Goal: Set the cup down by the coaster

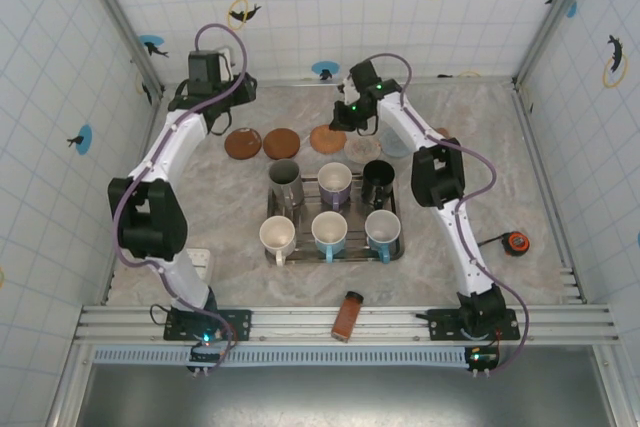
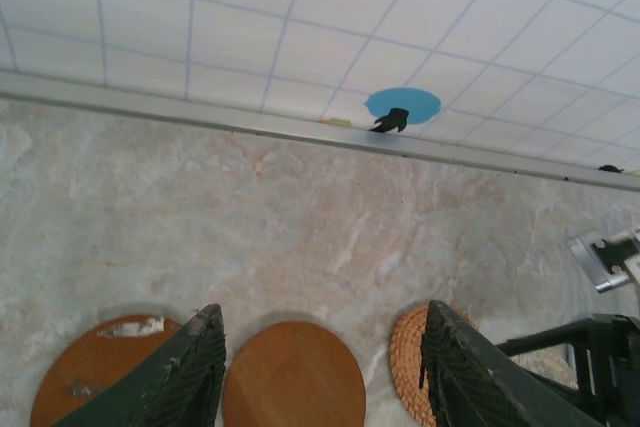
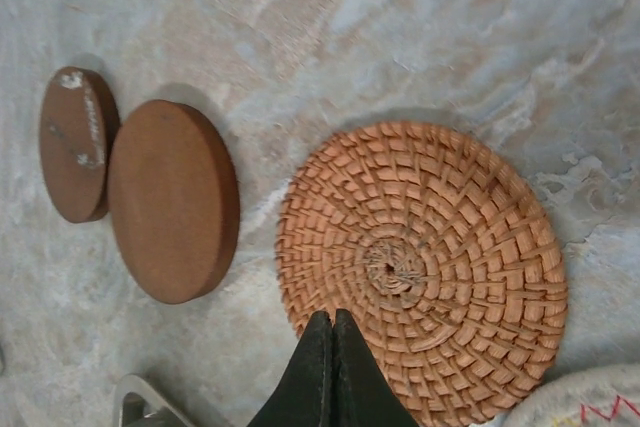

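Several cups stand on a metal tray (image 1: 398,209) mid-table: a steel cup (image 1: 285,179), a purple cup (image 1: 335,183) and a black cup (image 1: 378,179) in the back row, and three pale mugs in front. Behind the tray lie a woven coaster (image 1: 327,139) (image 3: 425,267), a wooden coaster (image 1: 282,143) (image 2: 295,377) and a darker coaster (image 1: 243,143). My right gripper (image 1: 350,119) (image 3: 332,315) is shut and empty, its tips just above the woven coaster's near rim. High near the back wall hangs my left gripper (image 1: 243,97) (image 2: 322,309), open with nothing between its fingers.
A white patterned coaster (image 1: 396,143) (image 3: 590,402) lies right of the woven one. A brown bottle (image 1: 347,315) rests on the front rail, and an orange tape measure (image 1: 516,243) sits at the right. Tiled walls close in the back and both sides.
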